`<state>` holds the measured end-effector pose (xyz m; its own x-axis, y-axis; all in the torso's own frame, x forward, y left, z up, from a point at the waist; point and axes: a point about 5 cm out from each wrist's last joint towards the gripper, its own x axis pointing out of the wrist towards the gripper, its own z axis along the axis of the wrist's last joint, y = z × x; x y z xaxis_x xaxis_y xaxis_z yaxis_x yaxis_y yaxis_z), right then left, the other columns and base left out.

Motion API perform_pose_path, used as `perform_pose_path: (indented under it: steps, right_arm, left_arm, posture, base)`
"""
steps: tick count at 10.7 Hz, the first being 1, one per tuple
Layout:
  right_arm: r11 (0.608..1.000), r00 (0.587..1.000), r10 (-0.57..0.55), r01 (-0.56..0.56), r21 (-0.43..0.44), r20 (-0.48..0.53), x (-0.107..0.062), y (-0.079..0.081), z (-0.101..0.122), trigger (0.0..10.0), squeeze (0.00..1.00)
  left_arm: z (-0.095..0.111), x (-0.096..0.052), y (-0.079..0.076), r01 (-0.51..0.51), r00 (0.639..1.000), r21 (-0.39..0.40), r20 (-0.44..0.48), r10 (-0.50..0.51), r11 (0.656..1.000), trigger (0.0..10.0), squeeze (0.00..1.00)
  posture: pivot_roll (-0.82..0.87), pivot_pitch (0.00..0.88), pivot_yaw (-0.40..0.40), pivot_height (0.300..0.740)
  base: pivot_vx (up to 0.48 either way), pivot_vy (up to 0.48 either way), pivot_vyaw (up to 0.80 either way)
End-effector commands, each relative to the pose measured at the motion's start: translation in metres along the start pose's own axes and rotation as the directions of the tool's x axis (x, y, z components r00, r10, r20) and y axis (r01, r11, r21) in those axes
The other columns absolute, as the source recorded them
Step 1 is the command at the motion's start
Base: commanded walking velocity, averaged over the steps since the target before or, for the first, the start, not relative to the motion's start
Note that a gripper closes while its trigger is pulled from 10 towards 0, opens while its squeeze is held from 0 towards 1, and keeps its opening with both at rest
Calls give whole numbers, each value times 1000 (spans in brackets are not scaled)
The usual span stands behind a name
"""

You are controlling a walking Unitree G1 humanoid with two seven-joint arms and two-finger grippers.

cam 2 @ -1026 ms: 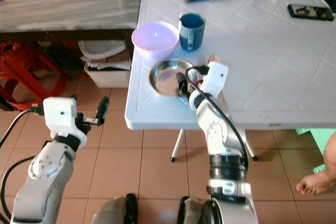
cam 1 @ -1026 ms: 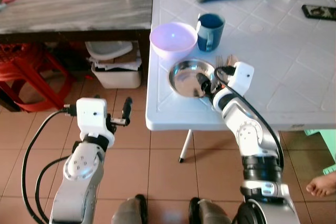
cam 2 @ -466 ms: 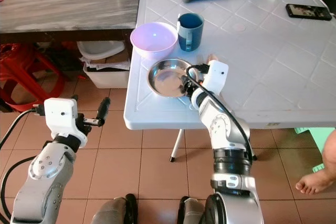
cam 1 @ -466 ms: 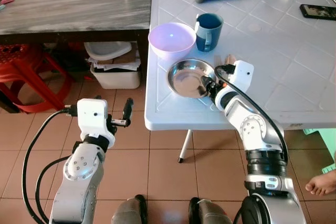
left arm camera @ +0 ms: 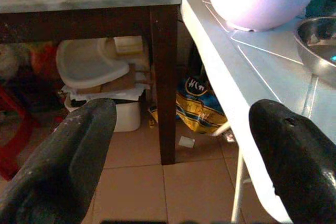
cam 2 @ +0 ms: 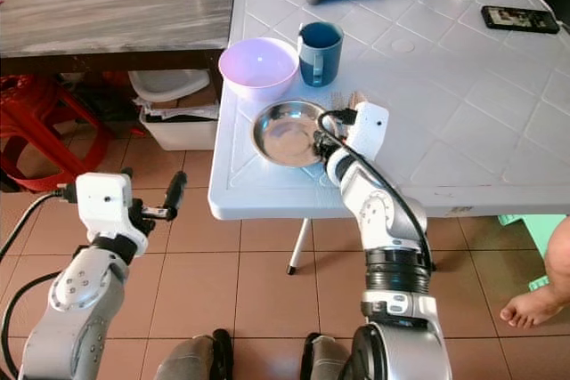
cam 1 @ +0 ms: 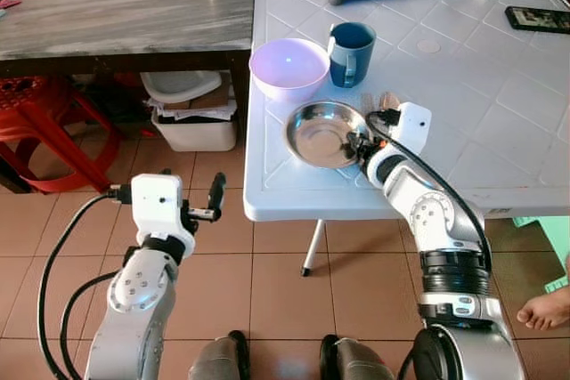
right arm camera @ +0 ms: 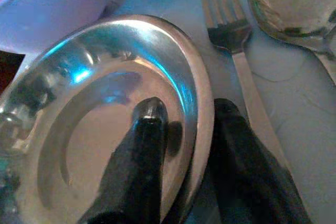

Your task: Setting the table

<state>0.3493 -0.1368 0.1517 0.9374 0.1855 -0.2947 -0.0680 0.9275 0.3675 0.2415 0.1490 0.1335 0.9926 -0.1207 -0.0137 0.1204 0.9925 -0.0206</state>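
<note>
My right tool [right arm camera: 181, 145] now pinches the steel plate [right arm camera: 105, 103] rim, one finger inside, one outside. The camera has shifted slightly; the plate has hardly moved, so placing remains. My left tool [left arm camera: 178, 156] hangs wide open beside the table [cam 1: 499, 122].

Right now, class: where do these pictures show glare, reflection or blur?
Right wrist view: blue-white glare streaks the steel plate; the near black fingers are soft. Left wrist view: the left gripper's fingers loom blurred. Left eye view: a highlight sits in the purple bowl.

Two silver jointed arms end in boxy white wrist housings, each with a pincer of two long black fingers (left pincer [cam 1: 215, 195], right pincer [right arm camera: 184, 129]), with looping black cables trailing alongside.
</note>
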Motion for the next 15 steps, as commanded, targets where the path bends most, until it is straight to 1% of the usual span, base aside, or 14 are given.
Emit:
perform_pose_path:
  steps: [1, 3, 5, 7, 8, 10, 11, 12, 13, 14, 15]
  right_arm:
    - [999, 988, -31, 32, 5, -149, 2, -8, -35, 0, 0]
    - [999, 987, -31, 33, 12, -158, 0, -9, -40, 0, 0]
    - [999, 991, -19, 15, -37, -135, -3, -7, -42, 0, 0]
    - [998, 1000, 27, -27, -48, -16, -12, -2, -31, 0, 0]
    - [998, 999, 25, -23, -57, 34, -18, -2, -30, 0, 0]
    - [991, 992, 59, -45, -123, 113, -26, -1, -34, 0, 0]
    - [996, 989, -7, 20, -86, 147, -32, -10, -41, 0, 0]
    - [994, 984, -4, 24, -109, 179, -38, -12, -44, 0, 0]
    - [989, 976, 15, 17, -144, 218, -42, -12, -42, 0, 0]
    - [989, 971, 13, 23, -149, 240, -41, -13, -40, 0, 0]
    - [987, 962, 22, 22, -160, 273, -40, -10, -35, 0, 0]
  left_arm:
    - [-1, -1, 0, -1, 1000, 3, -3, 1, 1000, 10000, 0]
    - [-1, -2, 1, -1, 1000, 4, -2, 1, 1000, 10000, 0]
    - [-9, -3, 2, -14, 1000, -7, -28, 14, 1000, 10000, 0]
    - [-16, -2, 4, -51, 998, -38, -51, 49, 998, 10000, 0]
    - [-20, -3, 6, -81, 995, -49, -58, 78, 995, 10000, 0]
    - [-14, 4, 9, -127, 992, -57, 18, 129, 990, 10000, 0]
    - [-13, 10, 11, -142, 989, -60, 38, 144, 988, 10000, 0]
    - [-13, 15, 13, -149, 987, -63, 48, 152, 987, 10000, 0]
    - [-13, 20, 13, -141, 988, -63, 56, 145, 988, 10000, 0]
    - [-14, 23, 14, -135, 988, -50, 63, 138, 990, 10000, 0]
    - [-16, 25, 13, -112, 991, -35, 68, 115, 993, 10000, 0]
  posture:
    - [38, 195, 53, 740]
    - [40, 184, 52, 740]
    - [36, 157, 47, 740]
    - [31, 135, 36, 740]
    - [24, 124, 36, 740]
    - [36, 94, 18, 740]
    - [37, 55, 13, 740]
    - [35, 31, 15, 740]
    - [32, 8, 17, 740]
    - [17, 0, 26, 740]
    - [13, 0, 31, 740]
  base:
    - [0, 0, 0]
    - [0, 0, 0]
    - [0, 0, 0]
    - [0, 0, 0]
    - [0, 480, 0]
    - [0, 480, 0]
    - [0, 480, 0]
    - [0, 480, 0]
    - [0, 480, 0]
    - [0, 480, 0]
    - [0, 480, 0]
